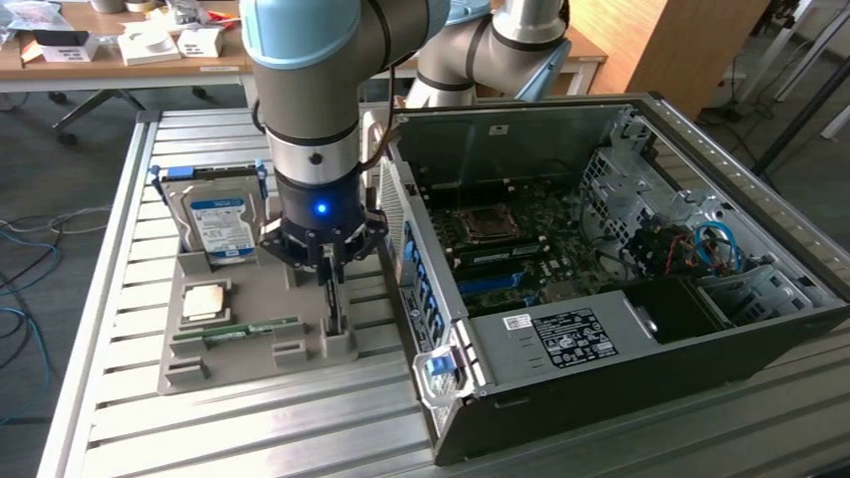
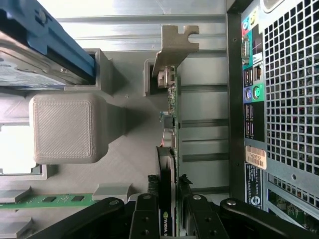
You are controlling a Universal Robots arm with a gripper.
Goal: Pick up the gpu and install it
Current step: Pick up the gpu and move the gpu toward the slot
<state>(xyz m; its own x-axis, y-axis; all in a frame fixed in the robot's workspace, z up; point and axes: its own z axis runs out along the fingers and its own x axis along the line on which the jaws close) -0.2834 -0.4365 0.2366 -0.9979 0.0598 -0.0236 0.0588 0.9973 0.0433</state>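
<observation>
Gripper (image 1: 329,277) clamped on the top edge of the gpu (image 1: 330,309), thin card standing upright on edge in the grey holder (image 1: 253,351), just beside the open computer case (image 1: 439,299)

A worktop (image 1: 106,329) of ribbed pale metal slats runs from six o'clock up toward eleven in the exterior view, evenly lit and without hard shadows. Past its edge at nine o'clock lies grey floor (image 1: 54,169) with loose blue cables (image 1: 20,244) on it. At eleven o'clock stands a wooden desk (image 1: 119,68) carrying white boxes (image 1: 146,45), with what may be a chair base (image 1: 100,105) beneath. A tall wooden panel (image 1: 678,40) rises at one o'clock.
</observation>
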